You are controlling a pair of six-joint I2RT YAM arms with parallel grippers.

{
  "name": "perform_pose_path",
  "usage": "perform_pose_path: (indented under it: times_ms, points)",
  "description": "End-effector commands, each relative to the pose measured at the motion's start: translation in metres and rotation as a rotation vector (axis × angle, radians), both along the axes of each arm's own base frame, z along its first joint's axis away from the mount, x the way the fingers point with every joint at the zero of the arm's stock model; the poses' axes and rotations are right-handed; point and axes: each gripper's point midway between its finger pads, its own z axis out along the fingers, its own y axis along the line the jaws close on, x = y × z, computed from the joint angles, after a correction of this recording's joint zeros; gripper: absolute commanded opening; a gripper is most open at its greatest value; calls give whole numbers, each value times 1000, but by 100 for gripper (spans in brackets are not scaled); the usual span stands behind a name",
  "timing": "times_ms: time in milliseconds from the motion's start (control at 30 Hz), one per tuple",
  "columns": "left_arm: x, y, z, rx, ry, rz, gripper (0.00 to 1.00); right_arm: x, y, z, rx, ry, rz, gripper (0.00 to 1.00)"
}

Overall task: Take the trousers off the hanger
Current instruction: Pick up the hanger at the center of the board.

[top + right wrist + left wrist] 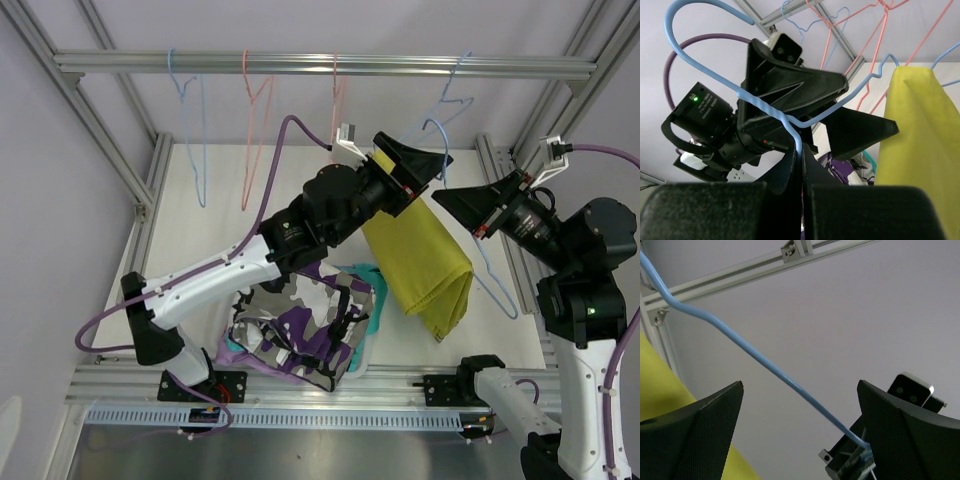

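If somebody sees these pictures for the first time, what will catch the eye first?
The mustard yellow trousers stand out, draped over a blue hanger right of centre, which the right gripper holds, shut on the wire. The left gripper is wide open just beside the yellow cloth. Nearer the front, left of it, lies a heap of garments topped by the camouflage trousers.

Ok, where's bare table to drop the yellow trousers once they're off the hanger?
Widest bare table is far left, between the frame rail and the left arm, under the empty hangers. A smaller patch lies between the yellow trousers and the right arm. Near centre is crowded by the garment pile.
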Motion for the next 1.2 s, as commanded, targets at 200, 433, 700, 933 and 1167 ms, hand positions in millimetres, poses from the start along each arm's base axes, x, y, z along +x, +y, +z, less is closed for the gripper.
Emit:
perform_pose_path:
  times_ms: [200, 433, 700, 933, 1167]
  points:
    - [11, -17, 49, -294, 65, -54, 80, -47, 2, 29, -6, -260, 62, 0]
    - [17, -24, 57, -323, 61, -65, 14, -54, 4, 5, -50, -230, 94, 0]
    - [13, -11, 78, -288, 15, -89, 1, -40, 3, -28, -111, -151, 74, 0]
    - [17, 11, 81, -232, 28, -66, 1, -88, 8, -12, -186, -317, 193, 87]
    - [26, 44, 75, -200, 43, -49, 1, -93, -13, -12, -241, -340, 15, 100]
